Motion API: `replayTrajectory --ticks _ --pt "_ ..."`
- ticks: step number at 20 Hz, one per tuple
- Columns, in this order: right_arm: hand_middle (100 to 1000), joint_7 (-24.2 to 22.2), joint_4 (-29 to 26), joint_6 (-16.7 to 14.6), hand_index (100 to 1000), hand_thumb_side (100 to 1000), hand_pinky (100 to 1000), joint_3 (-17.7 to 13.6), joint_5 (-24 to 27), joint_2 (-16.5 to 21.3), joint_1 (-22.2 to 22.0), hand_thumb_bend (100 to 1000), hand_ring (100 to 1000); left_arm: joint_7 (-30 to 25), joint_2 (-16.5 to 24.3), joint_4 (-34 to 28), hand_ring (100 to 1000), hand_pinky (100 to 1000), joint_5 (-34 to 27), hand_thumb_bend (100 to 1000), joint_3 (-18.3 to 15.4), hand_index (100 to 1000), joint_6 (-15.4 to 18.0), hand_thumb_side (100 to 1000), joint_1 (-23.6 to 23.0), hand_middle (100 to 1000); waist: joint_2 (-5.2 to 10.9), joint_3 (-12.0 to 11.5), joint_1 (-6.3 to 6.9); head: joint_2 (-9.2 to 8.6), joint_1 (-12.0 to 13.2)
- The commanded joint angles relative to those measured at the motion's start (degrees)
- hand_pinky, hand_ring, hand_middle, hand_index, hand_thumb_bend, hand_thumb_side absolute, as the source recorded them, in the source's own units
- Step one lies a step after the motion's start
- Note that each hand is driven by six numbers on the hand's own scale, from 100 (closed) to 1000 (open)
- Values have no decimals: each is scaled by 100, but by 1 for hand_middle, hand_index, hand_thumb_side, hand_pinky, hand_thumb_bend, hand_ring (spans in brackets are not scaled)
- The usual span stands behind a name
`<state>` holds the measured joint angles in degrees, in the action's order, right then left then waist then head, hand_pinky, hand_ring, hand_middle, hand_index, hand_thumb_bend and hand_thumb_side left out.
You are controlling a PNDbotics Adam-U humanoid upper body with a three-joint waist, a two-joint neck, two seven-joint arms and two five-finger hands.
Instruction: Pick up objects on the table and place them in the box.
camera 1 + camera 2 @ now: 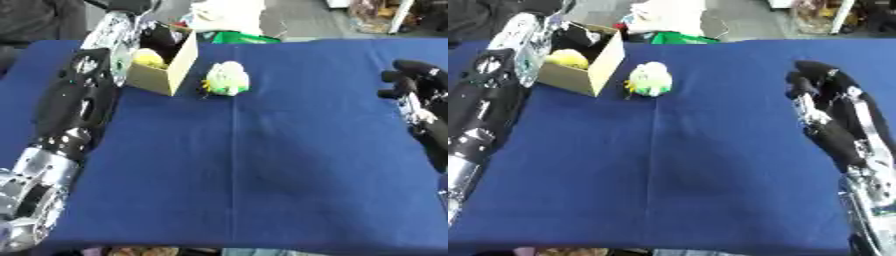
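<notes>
Cardboard box (166, 75) sat at eleven o'clock, a yellow item (149, 59) inside; green-white toy (227, 78) lay just beside it. Left hand was above the box, fingers hidden, state untellable. Right hand (814, 80) idled curled, empty. Withdrawal risked nudging the box.

A: Where's the box (171, 67)?
B: Far left of the blue table, open, a yellow object (149, 59) inside.
A: And outside it?
B: A pale green-and-white soft toy (227, 78) just beside its right wall.

A cluttered lab: blue-clothed test table (262, 165), grey floor (306, 20) behind.
</notes>
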<state>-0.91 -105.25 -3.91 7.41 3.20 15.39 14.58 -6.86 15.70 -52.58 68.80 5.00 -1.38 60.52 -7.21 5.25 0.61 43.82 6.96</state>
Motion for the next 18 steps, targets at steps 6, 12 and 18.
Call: replayTrajectory --ticks 6,12,18 --pt "636 -33 -68 -11 797 414 729 -19 33 18 74 100 836 -732 -320 468 628 716 -373 493 339 781 755 235 64 593 74 44 -24 30 34" --pt "636 -39 -67 -11 797 415 729 -19 37 13 76 100 836 -1258 -461 613 634 720 -210 527 261 789 1167 270 28 606 64 56 -26 30 49" --pt "636 -48 -60 -11 797 415 730 -17 37 9 77 100 836 -1220 -544 714 637 718 -15 531 142 792 1027 268 -36 611 54 74 -16 30 50"
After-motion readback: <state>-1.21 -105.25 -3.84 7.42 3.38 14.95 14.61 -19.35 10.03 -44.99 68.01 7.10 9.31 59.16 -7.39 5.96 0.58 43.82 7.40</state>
